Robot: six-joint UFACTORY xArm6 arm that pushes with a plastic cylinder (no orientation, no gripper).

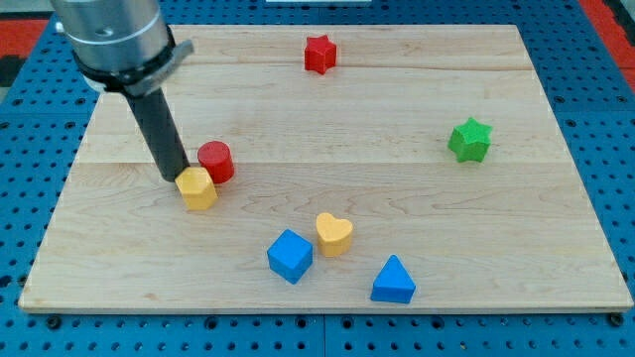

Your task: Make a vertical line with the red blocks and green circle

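Note:
A red round block (pixel 215 162) sits left of the board's middle. A red star block (pixel 319 54) lies near the view's top, at centre. A green star block (pixel 469 140) lies at the right. No green circle shows. My tip (pixel 175 178) rests on the board just left of the red round block, touching the upper left of a yellow hexagon block (pixel 198 188). The yellow hexagon sits against the red round block's lower left.
A yellow heart block (pixel 334 234), a blue cube (pixel 290 256) and a blue triangle block (pixel 394 281) cluster near the view's bottom centre. The wooden board (pixel 556 228) lies on a blue perforated table. The arm's grey body fills the view's top left.

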